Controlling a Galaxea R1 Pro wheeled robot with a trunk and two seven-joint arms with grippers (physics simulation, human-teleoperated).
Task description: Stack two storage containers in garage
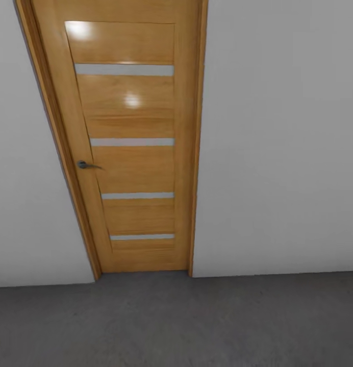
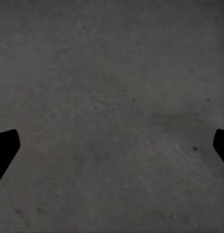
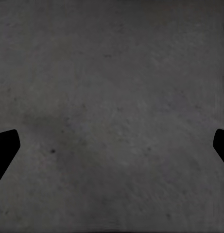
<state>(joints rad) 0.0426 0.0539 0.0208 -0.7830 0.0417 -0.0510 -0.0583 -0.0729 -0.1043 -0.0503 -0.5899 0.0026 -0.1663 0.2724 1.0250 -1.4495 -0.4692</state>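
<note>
The two storage containers are out of view. I stand in the garage facing a closed wooden panel door with a grey lever handle. Dark grey speckled concrete floor runs along the bottom of the head view. My left gripper hangs open over bare floor, its black fingertips far apart with nothing between them. My right gripper is also open over bare floor, its fingertips at the picture's edges.
Plain white-grey walls flank the door on both sides and meet the concrete close ahead. The door's wooden frame stands between wall and door.
</note>
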